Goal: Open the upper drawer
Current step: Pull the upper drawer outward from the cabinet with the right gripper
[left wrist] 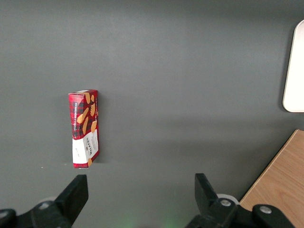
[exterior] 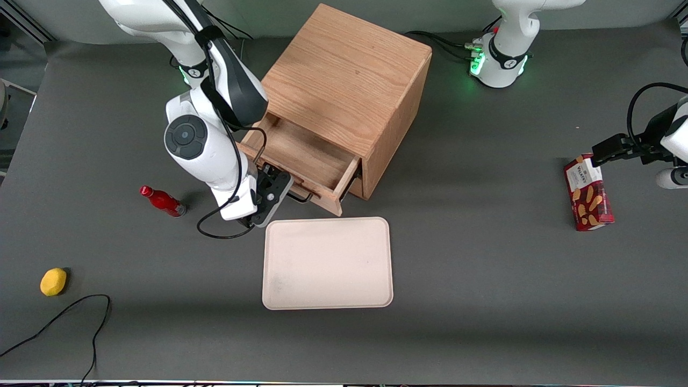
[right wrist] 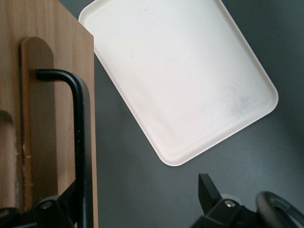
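- When read from the front view: upper drawer (exterior: 306, 156) drawn partly out of the cabinet (exterior: 349, 91), floor exposed, front panel nearer the camera than the cabinet and close to the tray (exterior: 327, 263).
- Gripper (exterior: 277, 189) placed at the drawer front, at the handle (exterior: 300, 198), on the end toward the working arm.
- Slide direction judged as straight out of the cabinet front, slanting toward the tray and the working arm's end of the table. Long axis of the handle level with the table and crosswise to that direction.
- When read from the right wrist view: gripper (right wrist: 135, 190) spread wide, nothing clamped. Handle (right wrist: 80, 142) a black bar running along the drawer front (right wrist: 47, 95), passing just beside one finger (right wrist: 57, 209), well apart from the other finger.
- Judged requirement for any further pull: line of travel square to the bar, away from the cabinet.
- When read from the left wrist view: only a cabinet corner (left wrist: 280, 180), a tray edge (left wrist: 297, 71) and a biscuit box (left wrist: 84, 128); no drawer visible.
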Available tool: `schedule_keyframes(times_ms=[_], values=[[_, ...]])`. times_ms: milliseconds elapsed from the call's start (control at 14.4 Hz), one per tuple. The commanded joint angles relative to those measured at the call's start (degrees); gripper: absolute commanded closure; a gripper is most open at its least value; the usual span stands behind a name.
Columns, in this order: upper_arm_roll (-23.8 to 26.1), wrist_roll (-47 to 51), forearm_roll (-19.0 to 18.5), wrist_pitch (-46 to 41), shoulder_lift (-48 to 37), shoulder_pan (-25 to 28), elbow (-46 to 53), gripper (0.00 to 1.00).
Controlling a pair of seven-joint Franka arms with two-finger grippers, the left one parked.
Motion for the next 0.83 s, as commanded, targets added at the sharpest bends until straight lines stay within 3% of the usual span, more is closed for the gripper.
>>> schedule_keyframes(times_ms=[0,764], values=[[0.0,-1.89,0.2,-0.79,2.32,-1.12,3.25,0.0],[-1.14,-1.89,-0.15,-7.03,5.14,-2.27,9.31,0.0]])
